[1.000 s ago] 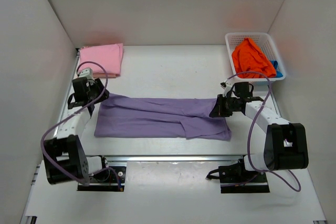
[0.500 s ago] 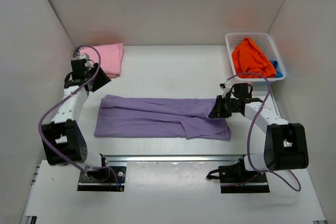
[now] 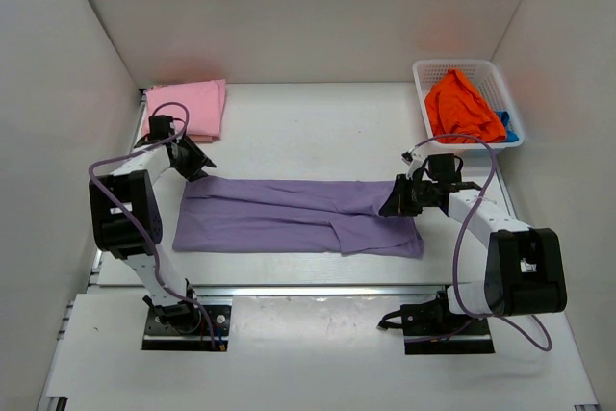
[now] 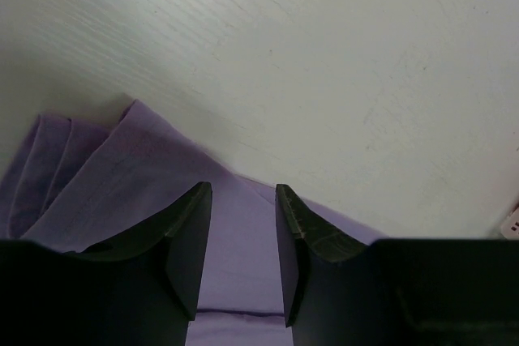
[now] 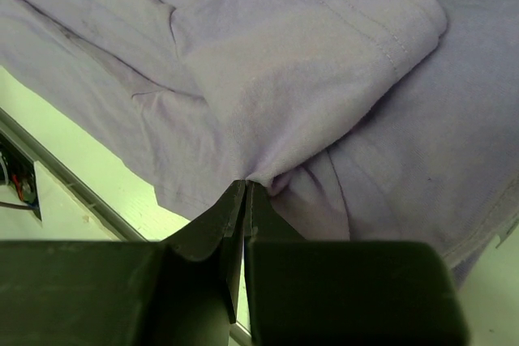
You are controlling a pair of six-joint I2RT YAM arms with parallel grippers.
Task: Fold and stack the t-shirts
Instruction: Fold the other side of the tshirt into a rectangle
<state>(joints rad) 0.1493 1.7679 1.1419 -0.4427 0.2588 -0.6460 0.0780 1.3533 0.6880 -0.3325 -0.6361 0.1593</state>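
Observation:
The lavender purple t-shirt (image 3: 289, 216) lies folded into a long strip across the table's middle. My left gripper (image 3: 195, 167) is open at its far left corner, jaws over the purple cloth (image 4: 240, 232), holding nothing. My right gripper (image 3: 393, 201) is shut on a pinch of the shirt's right end (image 5: 268, 103). The pink t-shirt (image 3: 188, 108) lies folded at the back left. The orange t-shirt (image 3: 462, 105) and a bit of the blue t-shirt (image 3: 507, 125) lie in the basket. The purple shirt's neck label is hidden.
The white lattice basket (image 3: 429, 72) stands at the back right corner. White walls enclose the table on three sides. A metal rail (image 3: 308, 288) runs along the near edge by the arm bases.
My left gripper swung from beside the pink shirt down and right onto the purple shirt's far left corner. My right gripper stayed put, pinching the shirt's right end.

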